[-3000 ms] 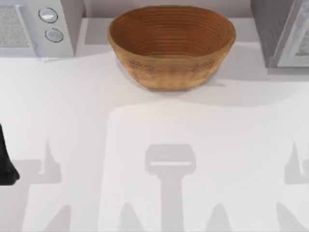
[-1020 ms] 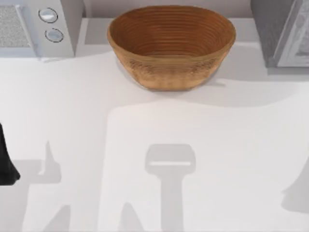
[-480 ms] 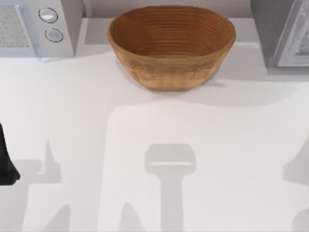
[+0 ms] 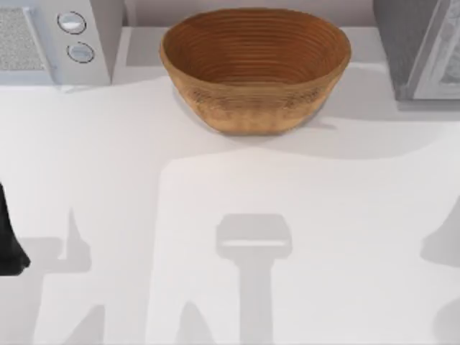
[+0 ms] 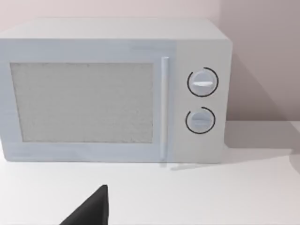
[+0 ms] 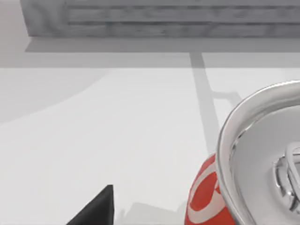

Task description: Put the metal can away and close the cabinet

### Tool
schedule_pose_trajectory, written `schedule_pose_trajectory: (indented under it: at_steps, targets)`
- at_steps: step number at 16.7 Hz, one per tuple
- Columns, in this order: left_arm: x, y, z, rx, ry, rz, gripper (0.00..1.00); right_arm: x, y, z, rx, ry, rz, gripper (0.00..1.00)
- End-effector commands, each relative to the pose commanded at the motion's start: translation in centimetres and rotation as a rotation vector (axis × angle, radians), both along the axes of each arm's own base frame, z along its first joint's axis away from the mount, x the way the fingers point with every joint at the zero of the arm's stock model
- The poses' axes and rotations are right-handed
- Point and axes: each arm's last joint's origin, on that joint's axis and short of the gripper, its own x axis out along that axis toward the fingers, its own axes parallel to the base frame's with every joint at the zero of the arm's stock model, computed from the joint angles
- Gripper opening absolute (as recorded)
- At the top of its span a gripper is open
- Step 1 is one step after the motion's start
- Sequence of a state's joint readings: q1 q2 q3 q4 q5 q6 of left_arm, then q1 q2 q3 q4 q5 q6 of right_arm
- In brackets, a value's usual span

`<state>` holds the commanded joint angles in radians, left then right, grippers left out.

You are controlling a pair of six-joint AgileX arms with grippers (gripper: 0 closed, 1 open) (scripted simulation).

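The right pincer [image 6: 93, 208], jaw state indeterminable, hovers beside the upright metal can [image 6: 248, 164] on the counter [image 6: 117, 140]; judged step: approach, next requiring alignment around it.

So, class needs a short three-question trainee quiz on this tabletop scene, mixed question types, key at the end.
1. True or false: the wicker basket holds a can.
2. The microwave has how many dials? A) one B) two C) three
3. Fill in: in the right wrist view, the red can stands ______ on the table.

Key: 1 false; 2 B; 3 upright.
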<state>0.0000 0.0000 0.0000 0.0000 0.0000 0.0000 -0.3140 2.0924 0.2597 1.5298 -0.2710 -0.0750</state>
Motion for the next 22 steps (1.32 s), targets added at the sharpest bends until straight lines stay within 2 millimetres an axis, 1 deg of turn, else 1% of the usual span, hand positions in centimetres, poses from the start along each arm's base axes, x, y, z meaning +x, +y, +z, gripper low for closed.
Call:
schedule_pose_trajectory:
  at_steps: [11,12,22]
  targets:
    - [0.00,0.00,0.00,0.000,0.000,0.000,1.00,0.00,0.00,0.00,0.000,0.000,0.000,0.02]
    - [0.00,0.00,0.00,0.000,0.000,0.000,1.00,0.00,0.00,0.00,0.000,0.000,0.000,0.00]
    - [0.00,0.00,0.00,0.000,0.000,0.000,1.00,0.13,-0.07,0.22,-0.001,-0.004,-0.002,0.00]
